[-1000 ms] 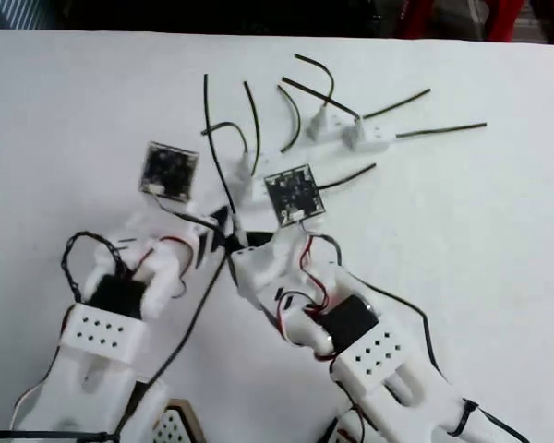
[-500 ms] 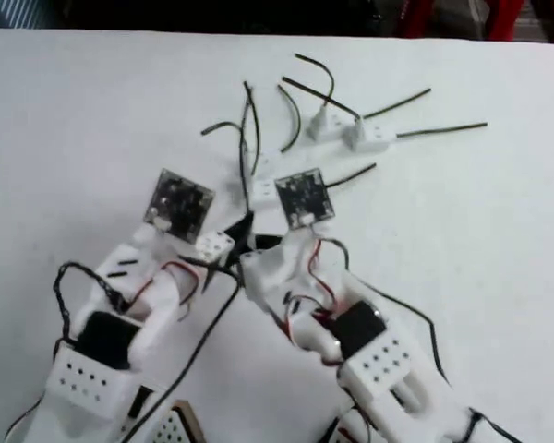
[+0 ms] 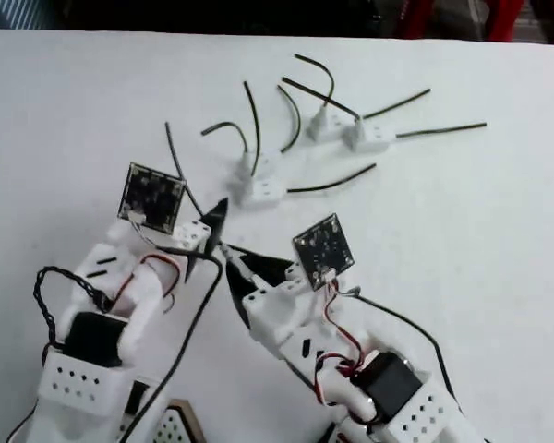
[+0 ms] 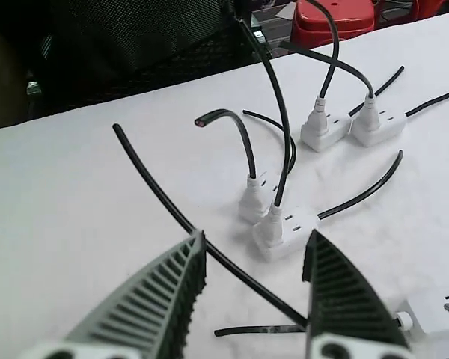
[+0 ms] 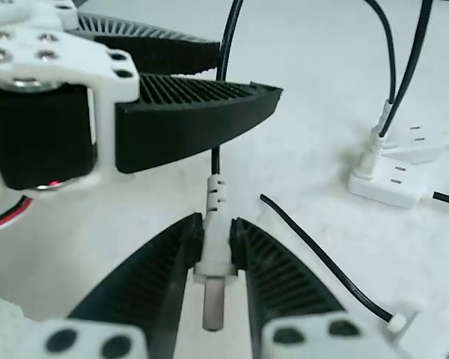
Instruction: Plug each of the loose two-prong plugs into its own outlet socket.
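My right gripper (image 5: 217,222) is shut on a white two-prong plug (image 5: 212,265), whose prongs stick out behind the fingers. The plug's black cable (image 3: 186,180) runs away from it between the open fingers of my left gripper (image 4: 256,238), which touch nothing. In the high view the left gripper (image 3: 206,242) and right gripper (image 3: 233,261) nearly meet at the table's middle. A loose white outlet socket (image 3: 192,233) lies beside the left gripper's fingers (image 4: 161,295). Further back lie two sockets with plugs in them (image 3: 258,180) and another such pair (image 3: 351,132).
Short black cable stubs (image 3: 309,78) curl up from the plugged sockets at the back. A thin black wire (image 5: 322,258) lies on the white table (image 3: 480,240) near the right gripper. The right and far left of the table are bare.
The right arm has drawn back toward the table's near edge with the plug in its gripper. The left arm shifted left, and the cable's free end swung to the left.
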